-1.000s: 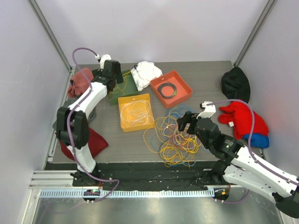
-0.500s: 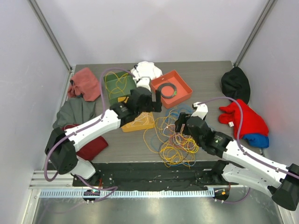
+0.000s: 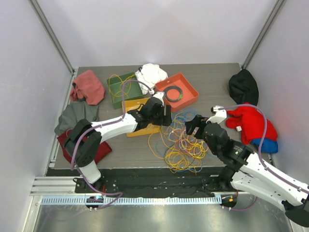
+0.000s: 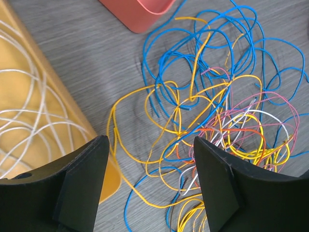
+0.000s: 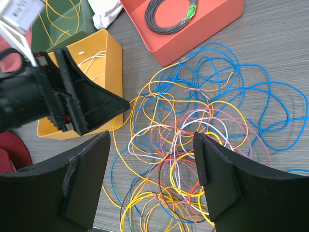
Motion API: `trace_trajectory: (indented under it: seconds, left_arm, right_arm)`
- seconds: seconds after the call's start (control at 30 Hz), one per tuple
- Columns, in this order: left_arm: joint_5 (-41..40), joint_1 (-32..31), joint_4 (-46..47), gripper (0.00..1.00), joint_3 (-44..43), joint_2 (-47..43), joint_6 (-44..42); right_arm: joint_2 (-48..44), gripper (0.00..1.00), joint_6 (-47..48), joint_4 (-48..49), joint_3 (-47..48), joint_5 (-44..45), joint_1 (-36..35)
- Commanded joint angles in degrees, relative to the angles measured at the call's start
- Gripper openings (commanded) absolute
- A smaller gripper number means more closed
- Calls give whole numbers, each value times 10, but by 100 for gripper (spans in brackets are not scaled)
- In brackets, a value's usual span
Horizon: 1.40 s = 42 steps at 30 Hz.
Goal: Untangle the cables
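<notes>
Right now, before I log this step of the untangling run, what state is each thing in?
cables, tangled in one loose heap on the table, none gripped.
left gripper, open, empty, over the heap.
right gripper, open, empty, over the heap.
yellow bin, holds white cable loops.
orange tray, holds a coiled grey cable.
green bin, holds yellow cable.

Cables (image 3: pixel 181 145) tangled on table (image 3: pixel 212 82), centre front. Shallow tray (image 3: pixel 131 105) just left of tangle, loose wire loops inside. Second tray (image 3: pixel 116 96) behind that one, wire inside. Third tray (image 3: pixel 188 96) behind tangle, coil (image 3: pixel 171 93) in it. Bundled cloth (image 3: pixel 150 75) between two back trays. Heap of cloths (image 3: pixel 88 86) along left edge; second heap (image 3: pixel 251 123) along right edge.
</notes>
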<state>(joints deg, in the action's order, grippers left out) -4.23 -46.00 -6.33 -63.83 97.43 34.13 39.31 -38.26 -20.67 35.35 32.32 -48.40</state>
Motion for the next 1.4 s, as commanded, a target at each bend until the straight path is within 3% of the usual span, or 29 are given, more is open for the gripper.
trace_trajectory:
  seconds: [0.0,0.23,0.33,0.43,0.57,0.97,1.2,1.37]
  left_arm:
    - [54,-5,54,75,-29,18,8]
    - [69,-9,62,72,-47,53,9]
    - [75,-10,62,62,-56,70,9]
    - [78,-9,61,40,-60,80,10]
    - [67,-10,61,0,-56,58,5]
    - [18,-21,-22,0,-116,-172,-54]
    - [-34,-26,-104,0,-230,-218,-109]
    - [-146,-18,-173,0,-297,-216,-161]
  right_arm:
    - [-24,77,-14,-17,11,28,0]
    - [-29,77,-9,-19,6,28,0]
    - [-30,77,-5,-19,4,29,1]
    - [-32,77,-4,-20,3,32,1]
    - [-36,77,-2,-21,2,33,0]
    - [-51,77,-11,-22,-4,28,0]
    - [-74,77,-19,-35,-5,27,-1]
    - [-104,77,-18,-53,2,35,0]
